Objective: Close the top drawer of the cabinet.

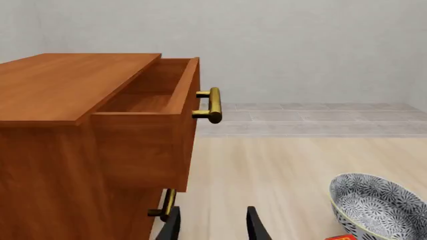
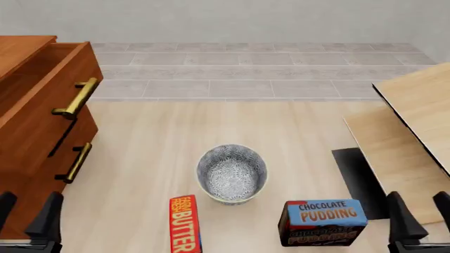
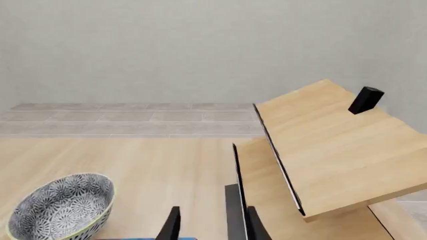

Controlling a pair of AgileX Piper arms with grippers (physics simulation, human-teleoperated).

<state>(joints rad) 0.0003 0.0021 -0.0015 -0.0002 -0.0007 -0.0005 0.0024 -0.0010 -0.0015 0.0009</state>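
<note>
The cabinet [image 2: 25,147] [image 1: 60,90] is a reddish-brown chest at the table's far left. Its top drawer [image 2: 46,97] [image 1: 143,150] stands pulled out, with the hollow inside showing and the brass bar handle [image 2: 76,98] [image 1: 212,105] facing the table's middle. My left gripper [image 2: 27,211] [image 1: 212,230] is open and holds nothing. It sits low at the near left, in front of the cabinet and below the drawer, touching neither. My right gripper [image 2: 423,213] [image 3: 212,231] is open at the near right, far from the cabinet.
A lower drawer's brass handle [image 2: 76,162] [image 1: 167,205] shows under the open one. A patterned bowl [image 2: 231,173] [image 1: 377,205] [image 3: 60,207] sits mid-table, with a red butter box [image 2: 184,224] and a chocolate pudding box [image 2: 323,221] nearer me. Pale wood boards [image 2: 408,132] [image 3: 327,145] lean at the right.
</note>
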